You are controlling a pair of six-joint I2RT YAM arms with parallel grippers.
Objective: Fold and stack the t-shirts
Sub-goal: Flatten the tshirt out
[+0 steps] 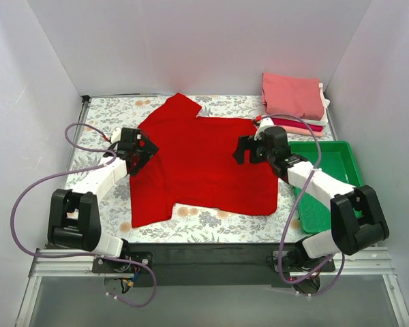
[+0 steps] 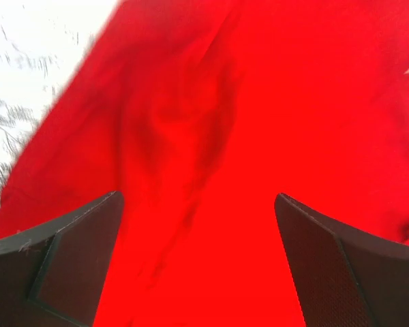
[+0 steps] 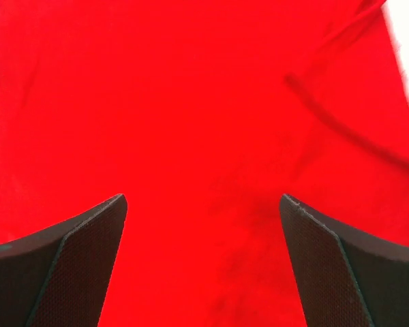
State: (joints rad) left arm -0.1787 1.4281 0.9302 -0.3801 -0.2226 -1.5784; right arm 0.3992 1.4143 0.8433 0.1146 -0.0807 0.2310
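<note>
A bright red t-shirt lies spread over the middle of the table, one sleeve sticking out at the back. It fills the left wrist view and the right wrist view. My left gripper is open over the shirt's left edge, nothing between its fingers. My right gripper is open over the shirt's right side, its fingers apart and empty. A stack of folded t-shirts, salmon-pink on top with white, crimson and peach under it, sits at the back right.
A green plastic tray stands at the right, partly under my right arm. The table has a floral cloth. White walls close in the back and sides.
</note>
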